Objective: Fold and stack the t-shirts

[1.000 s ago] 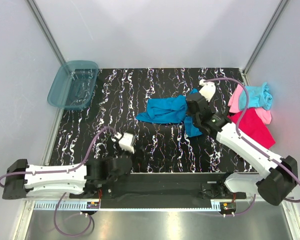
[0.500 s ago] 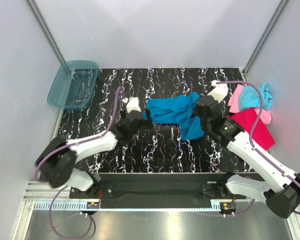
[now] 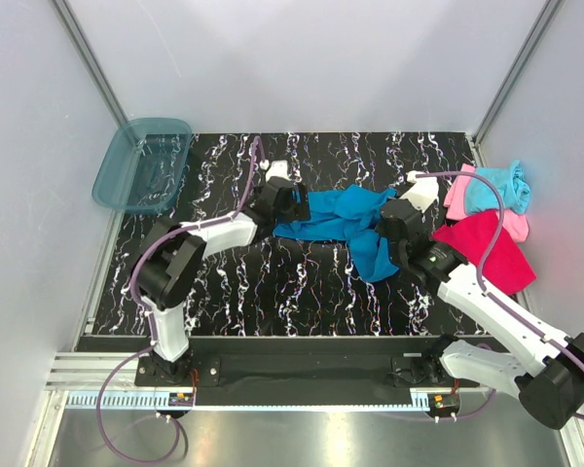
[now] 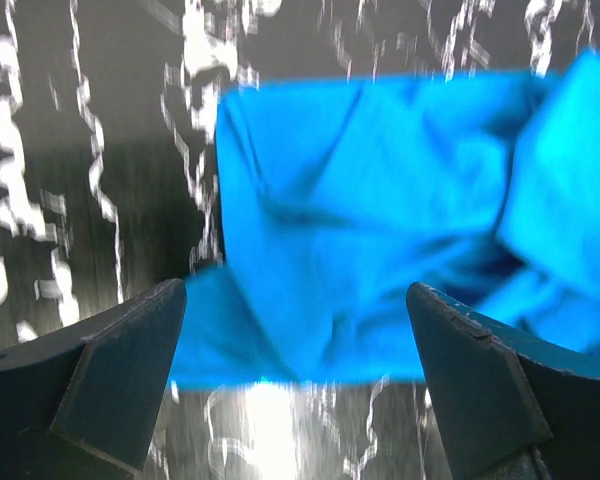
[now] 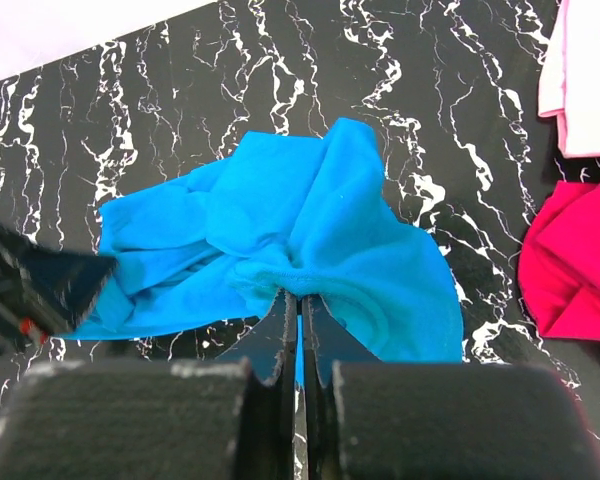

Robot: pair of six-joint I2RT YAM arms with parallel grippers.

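On the table [image 3: 302, 292], right end effector [image 5: 300, 303] pinches the blue t-shirt [image 5: 280, 215].

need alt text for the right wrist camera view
The right claw, shut, pinches a fold of the crumpled medium blue cloth t-shirt on the black white-veined table. A magenta-red t-shirt and a light pink t-shirt lie at the right edge.

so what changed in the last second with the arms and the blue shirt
The left gripper swung from near its base out to the left edge of the blue t-shirt, jaws open, gripping nothing. The right gripper, shut on the shirt's right side, shifted slightly right and nearer, dragging that end. The other tees and teal bin stayed put.
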